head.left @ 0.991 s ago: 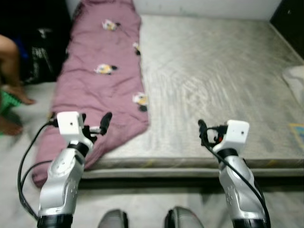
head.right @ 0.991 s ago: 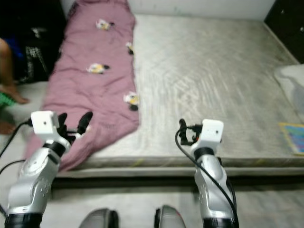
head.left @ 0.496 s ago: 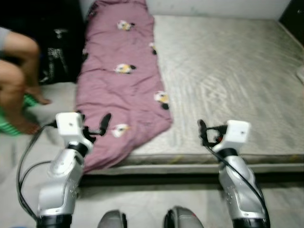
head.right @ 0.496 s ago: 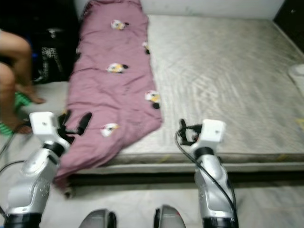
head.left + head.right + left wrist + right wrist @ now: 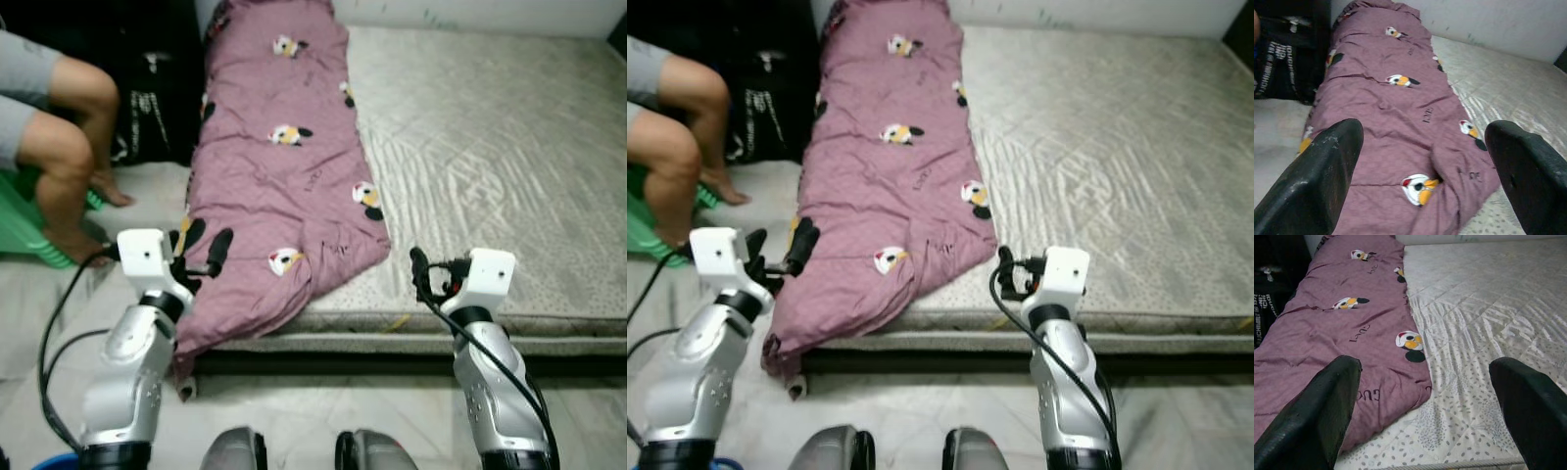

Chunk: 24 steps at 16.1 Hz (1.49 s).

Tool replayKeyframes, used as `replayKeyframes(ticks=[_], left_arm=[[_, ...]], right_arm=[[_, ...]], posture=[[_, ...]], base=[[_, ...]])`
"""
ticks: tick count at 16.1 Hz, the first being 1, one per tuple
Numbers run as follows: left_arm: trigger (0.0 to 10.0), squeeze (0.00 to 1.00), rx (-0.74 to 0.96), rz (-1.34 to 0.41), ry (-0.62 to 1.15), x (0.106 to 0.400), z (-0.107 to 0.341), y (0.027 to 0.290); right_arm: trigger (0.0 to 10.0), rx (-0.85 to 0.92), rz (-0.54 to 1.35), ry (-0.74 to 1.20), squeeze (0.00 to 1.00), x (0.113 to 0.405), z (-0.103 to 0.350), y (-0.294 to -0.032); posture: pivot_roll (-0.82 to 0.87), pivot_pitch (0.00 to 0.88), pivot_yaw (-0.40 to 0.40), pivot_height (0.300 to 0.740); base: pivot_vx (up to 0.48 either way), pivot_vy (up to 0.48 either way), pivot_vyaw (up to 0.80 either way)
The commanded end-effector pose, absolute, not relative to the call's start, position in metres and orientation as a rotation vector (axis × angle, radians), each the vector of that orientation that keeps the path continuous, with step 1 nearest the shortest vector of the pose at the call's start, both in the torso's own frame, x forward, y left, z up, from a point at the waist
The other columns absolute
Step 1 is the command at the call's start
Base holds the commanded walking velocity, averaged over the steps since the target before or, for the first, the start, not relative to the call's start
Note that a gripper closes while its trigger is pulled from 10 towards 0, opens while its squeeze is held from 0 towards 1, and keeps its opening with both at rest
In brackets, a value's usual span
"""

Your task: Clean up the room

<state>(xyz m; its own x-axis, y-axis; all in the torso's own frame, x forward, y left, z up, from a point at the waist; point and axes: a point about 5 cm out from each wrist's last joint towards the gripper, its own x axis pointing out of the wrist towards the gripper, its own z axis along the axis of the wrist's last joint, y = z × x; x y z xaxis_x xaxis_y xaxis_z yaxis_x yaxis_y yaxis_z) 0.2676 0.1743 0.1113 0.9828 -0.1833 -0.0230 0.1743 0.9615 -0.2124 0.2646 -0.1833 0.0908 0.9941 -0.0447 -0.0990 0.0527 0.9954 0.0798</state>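
A purple blanket [image 5: 284, 186] printed with cartoon figures lies along the left side of a low grey mattress [image 5: 490, 147]. Its near end droops over the front left corner down to the floor. My left gripper [image 5: 204, 245] is open and held in the air just in front of that drooping end, not touching it. In the left wrist view the blanket [image 5: 1396, 122] lies between the two fingers, farther off. My right gripper [image 5: 423, 276] is open too, level with the mattress's front edge, right of the blanket's [image 5: 1342, 333] corner.
A person's bare legs [image 5: 69, 147] are at the left, on a green stool [image 5: 24, 230]. A black bag [image 5: 147, 88] stands between the person and the mattress. Pale tiled floor [image 5: 294, 421] runs along the front of the mattress.
The view has swung left, so the blanket and mattress sit farther right in the picture and more of the person's legs shows. Both arms hold the same pose.
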Motion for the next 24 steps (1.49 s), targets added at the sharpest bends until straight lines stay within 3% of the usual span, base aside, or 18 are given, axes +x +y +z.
replayKeyframes(ticks=[1,10,14,24], left_arm=[[10.0,0.00,-0.209,-0.199,0.021,0.2667,0.1157,0.1717],[10.0,0.00,-0.210,-0.205,0.022,0.2666,0.1157,0.1710],[10.0,0.00,-0.211,-0.183,0.036,0.2675,0.1136,0.1727],[10.0,0.00,-0.181,-0.139,0.054,0.2694,0.1099,0.1780]], right_arm=[[10.0,0.079,-0.063,0.105,0.00,0.2632,0.0901,-0.1888],[10.0,0.078,-0.064,0.105,0.00,0.2635,0.0901,-0.1887],[10.0,0.078,-0.064,0.109,0.00,0.2636,0.0900,-0.1884],[10.0,0.075,-0.063,0.114,0.00,0.2641,0.0892,-0.1891]], posture=[[-0.02,0.129,-0.017,0.740],[-0.03,0.129,-0.016,0.740],[-0.02,0.130,-0.016,0.740],[-0.02,0.130,-0.019,0.740]], base=[[0.371,0.000,0.00],[0.288,0.000,0.00],[0.000,0.000,0.00],[0.000,0.000,-0.80]])
